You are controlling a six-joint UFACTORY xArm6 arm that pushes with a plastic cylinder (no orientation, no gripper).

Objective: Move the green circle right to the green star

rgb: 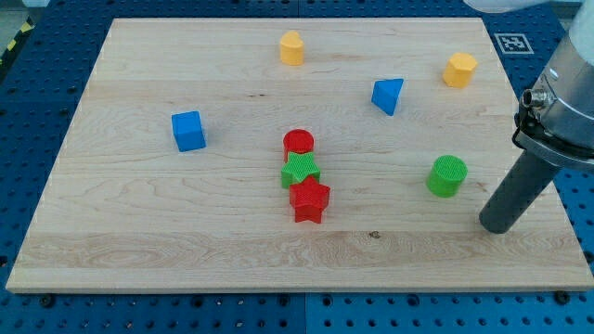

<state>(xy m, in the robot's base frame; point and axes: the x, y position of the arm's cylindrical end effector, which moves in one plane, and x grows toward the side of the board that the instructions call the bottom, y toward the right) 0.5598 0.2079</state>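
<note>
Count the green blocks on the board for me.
2. The green circle sits toward the view's right, just left of my tip. The green star is mid-board, between the red circle and red star. None looks hidden.

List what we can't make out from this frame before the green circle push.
- Arm: cut off by the camera view's right and top edges; only the rod, its collar, the grey segment above and a bit of white arm show.
- My tip: its contact with the board can't be confirmed; it sits to the view's right of the green circle, slightly lower.
- Green star: its lower edge is partly hidden by the red star crowding it.
</note>
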